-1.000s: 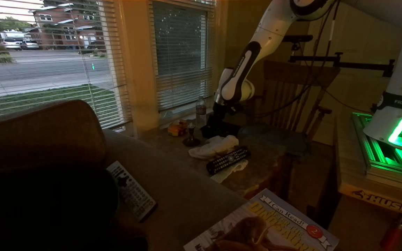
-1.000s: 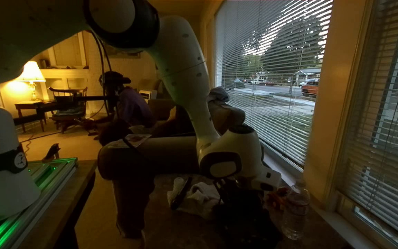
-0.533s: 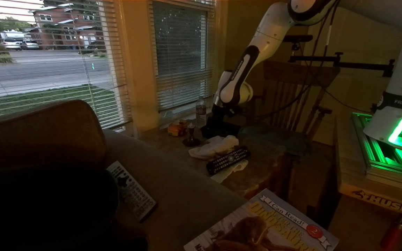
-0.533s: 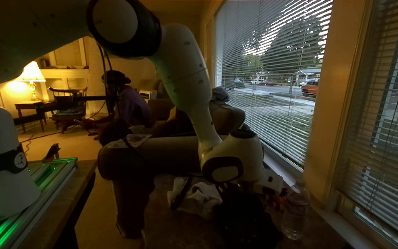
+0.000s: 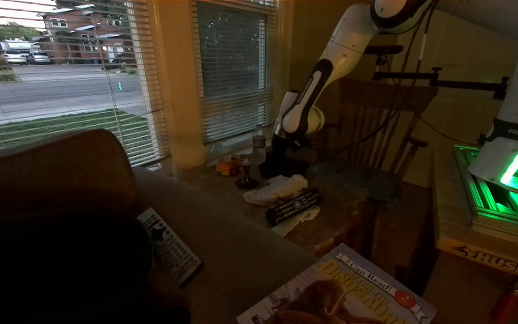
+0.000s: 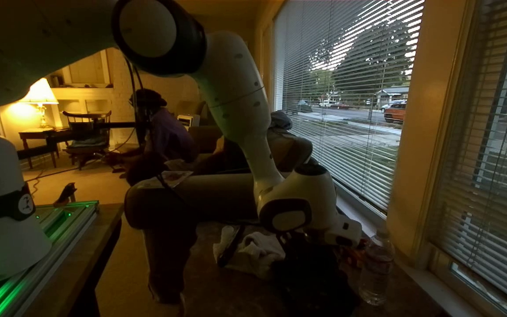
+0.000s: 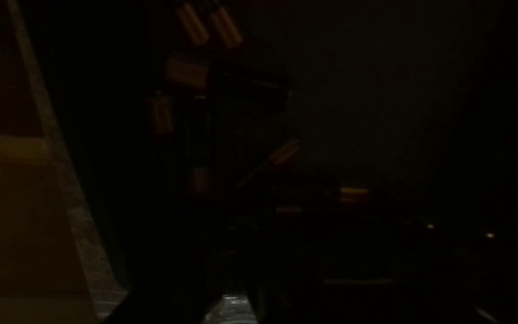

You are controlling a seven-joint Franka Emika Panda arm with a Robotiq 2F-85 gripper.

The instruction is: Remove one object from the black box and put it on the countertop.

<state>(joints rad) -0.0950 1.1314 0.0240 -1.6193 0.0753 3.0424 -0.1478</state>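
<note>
The black box [image 5: 291, 168] sits on the tan-brown countertop [image 5: 209, 191], near the window. Inside it, in the very dark wrist view, several batteries with copper-coloured ends lie loose; a large battery [image 7: 188, 72] is near the top, while another battery [image 7: 353, 191] lies lower, close to the jaws. My gripper [image 5: 280, 157] points down into the box, its fingertips hidden behind the box wall in both exterior views. Darkness swallows the fingers at the bottom of the wrist view, so how far apart they stand, and whether anything is between them, does not show.
A clear water bottle [image 6: 376, 273] stands close beside the box. Around it on the countertop are a candle holder [image 5: 246, 177], an orange object [image 5: 228, 166], a white cloth [image 5: 277, 189] and a dark remote [image 5: 294, 207]. The couch arm [image 5: 223, 243] borders the countertop.
My arm has sunk a little, bringing the hand lower over the box, and shifted slightly towards the bottle. Between the last two moments it moved very little. Surrounding objects look the same.
</note>
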